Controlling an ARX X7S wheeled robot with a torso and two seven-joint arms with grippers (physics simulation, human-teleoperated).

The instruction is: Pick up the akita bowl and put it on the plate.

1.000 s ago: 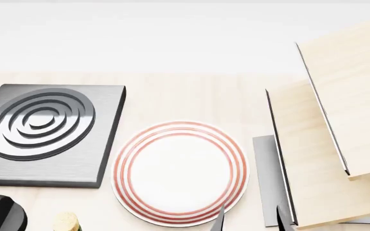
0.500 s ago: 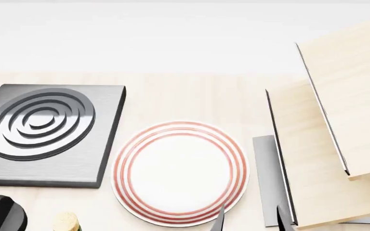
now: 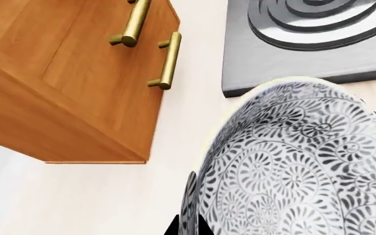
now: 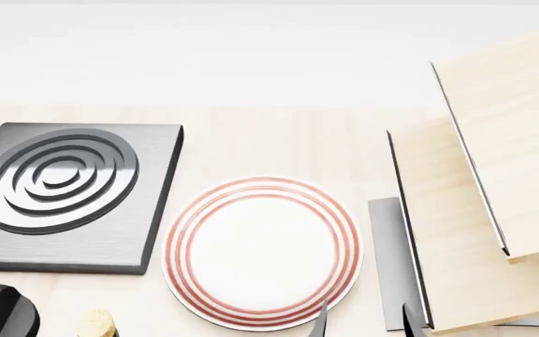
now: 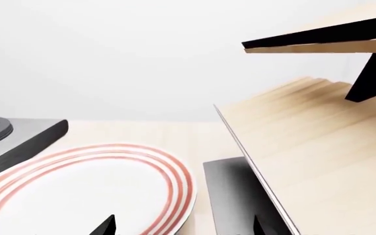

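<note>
**One bowl in reach, plate still bare**

I see the bowl (image 3: 299,166) only through the left wrist camera, close against the left claw (image 3: 189,226), just beside the burner (image 3: 305,44); I cannot tell whether the claw grips it. Its inside looks empty. My right claw (image 5: 181,227) hovers over the plate's (image 4: 262,253) edge, spread, holding nothing. I'd confirm a firm rim pinch, lift level, then centre over the plate.
</note>
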